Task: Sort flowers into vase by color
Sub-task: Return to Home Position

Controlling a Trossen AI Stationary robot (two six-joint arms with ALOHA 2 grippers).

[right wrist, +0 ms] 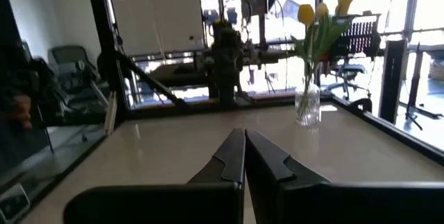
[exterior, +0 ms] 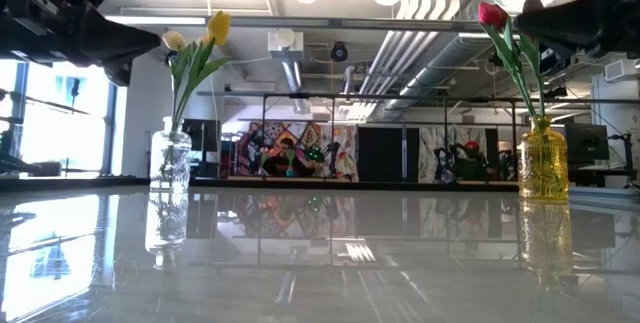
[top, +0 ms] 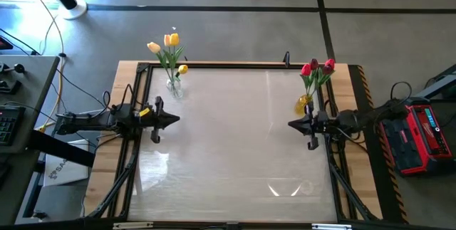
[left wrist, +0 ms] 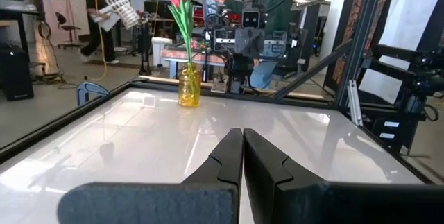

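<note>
Left gripper (top: 173, 119): parked at the left side of the table (top: 235, 159), fingers pressed together, nothing between them. The left wrist view confirms the two dark fingers (left wrist: 225, 158) meet along their length.

Right gripper (top: 292, 124): parked at the right side of the table, facing the left gripper across the bare surface, well apart from it. Its fingers (right wrist: 229, 156) are likewise pressed together and hold nothing.

Yellow tulips (top: 169, 43): standing upright in the clear vase (top: 174, 86), near the left gripper, on its far-edge side and not touching it. Seen from the right gripper, this vase (right wrist: 307, 105) stands across the table, ahead and off to one side.

Red tulips (top: 318, 67): standing in the yellow vase (top: 305, 104), just beside the right gripper on its far-edge side, apart from the fingers. From the left gripper, this vase (left wrist: 189, 87) lies well ahead across the table.
</note>
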